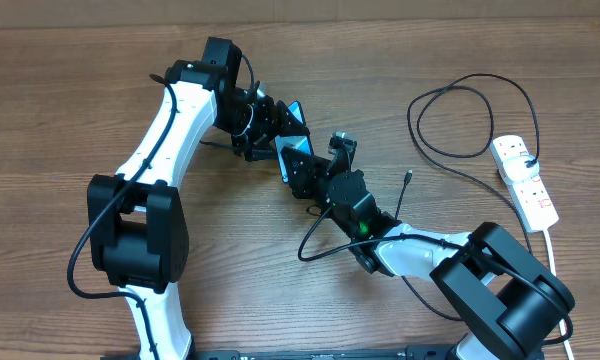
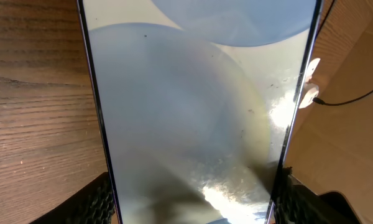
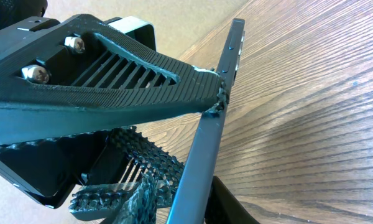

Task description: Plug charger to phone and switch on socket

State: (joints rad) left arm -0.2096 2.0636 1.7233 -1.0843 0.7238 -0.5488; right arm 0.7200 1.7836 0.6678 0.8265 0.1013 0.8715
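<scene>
Phone (image 2: 193,112): held off the surface (image 1: 60,100), tilted, screen facing the left wrist camera and filling it. Screen pale, glare low on the glass; no text readable.

Left gripper (image 2: 196,205): jaws clenched across the phone's width, with dark textured fingers (image 2: 96,202) pressed to its two long edges.

Right gripper (image 3: 186,199): meets the phone from the opposite side to the left jaws. In the right wrist view the phone shows edge-on, a thin dark bar running up between the right jaws, one mesh-faced finger (image 3: 127,190) to one side and a dark one to the other. Whether these jaws are pressing or merely straddling cannot be told. A ribbed black finger (image 3: 112,81), seemingly the left arm's, touches the phone's edge further up, beyond the right jaws.

Charger (image 1: 408,178): plug end lies loose on the surface, outside both jaws, apart from the right jaws on the side away from the left ones. Held by nothing. The thin black cable loops wide beyond it and runs on towards the socket.

Socket (image 1: 525,178): flat on the surface, well apart from both jaws, past the charger's loop. Switch positions too small to read. White cord (image 1: 554,250) trails from its near end.
</scene>
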